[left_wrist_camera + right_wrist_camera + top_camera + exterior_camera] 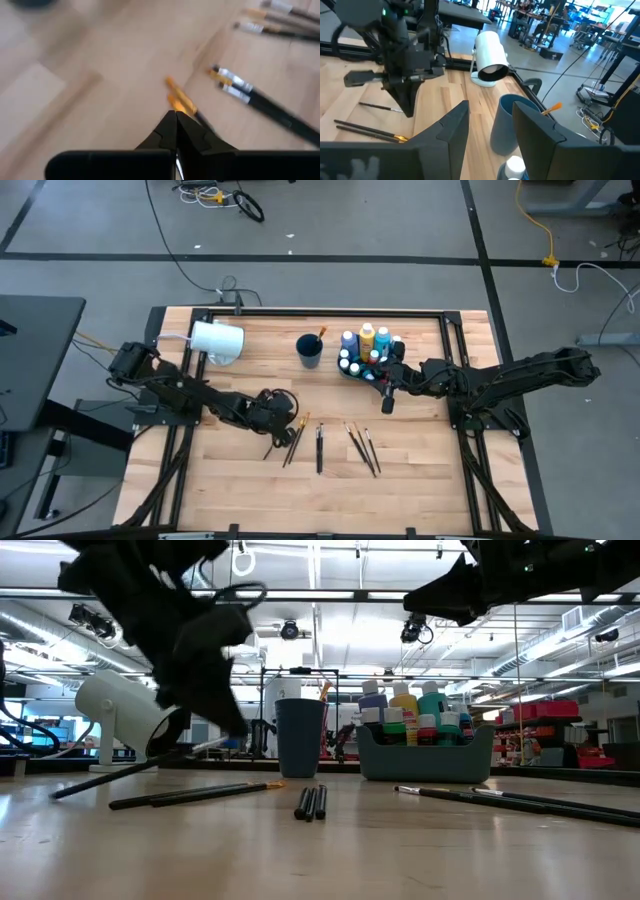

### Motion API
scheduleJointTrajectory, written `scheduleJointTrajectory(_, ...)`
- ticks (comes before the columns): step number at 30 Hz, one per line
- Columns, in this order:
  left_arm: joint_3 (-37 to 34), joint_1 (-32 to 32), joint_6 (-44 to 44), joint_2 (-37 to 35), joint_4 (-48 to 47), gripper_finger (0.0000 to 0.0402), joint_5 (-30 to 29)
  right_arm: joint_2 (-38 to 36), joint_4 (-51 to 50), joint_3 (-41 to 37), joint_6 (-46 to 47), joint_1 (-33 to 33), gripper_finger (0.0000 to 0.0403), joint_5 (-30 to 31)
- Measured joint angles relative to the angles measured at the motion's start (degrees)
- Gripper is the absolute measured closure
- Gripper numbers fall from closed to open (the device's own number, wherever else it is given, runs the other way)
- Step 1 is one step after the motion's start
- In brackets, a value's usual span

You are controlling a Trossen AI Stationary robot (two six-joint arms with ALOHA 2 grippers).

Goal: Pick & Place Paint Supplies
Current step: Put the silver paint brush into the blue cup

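My left hand (276, 423) sits low over the table (420, 480), fingers pinched together on a silver-ferruled paintbrush (181, 104). More brushes (320, 448) lie loose along the table's middle. Behind them stand a dark cup (310, 351) and the caddy of paint bottles (366, 350). My right hand (388, 394) hovers just beside that caddy, fingers apart.

Around the left gripper (279, 420) the way is narrow: loose paintbrushes (320, 447) lie fanned on the table (420, 480) just beside and beyond its closed tips, while behind it, toward the rear edge, the tipped white cylinder (217, 341) blocks passage. The right gripper (388, 385), fingers parted, hangs just beside the caddy of paint bottles (366, 352); past that stands the dark blue cup (309, 351). On its other side bare wood lies open.
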Motion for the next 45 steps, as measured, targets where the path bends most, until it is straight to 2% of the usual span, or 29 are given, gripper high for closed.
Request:
scheduleJointTrajectory(10,5.55,2.89,14.33,-4.21,0.31,0.04,-9.52,0.0,0.02,0.0,0.17,0.0,0.0248,-0.02)
scheduleJointTrajectory(22,13.39,15.27,39.36,-5.56,9.58,0.0401,-10.09,0.0,-0.01,0.0,0.17,0.02,0.0248,-0.85)
scheduleJointTrajectory(28,20.11,20.24,51.38,-5.56,12.62,0.0401,-12.28,0.0,-0.11,0.0,0.19,0.01,0.0248,-0.92)
scheduleJointTrajectory(32,21.6,23.4,59.32,-5.54,18.45,0.0401,-12.05,0.0,-0.11,0.0,0.17,0.02,0.0248,-0.98)
scheduleJointTrajectory(38,21.2,28.51,58.15,-4.66,20.5,0.0401,-8.89,0.0,-0.02,0.0,0.17,0.02,0.0248,-0.96)
scheduleJointTrajectory(45,21.03,32.46,55.8,2.68,20.99,0.0401,-8.9,0.0,0.42,0.0,0.17,0.02,0.0248,-0.95)
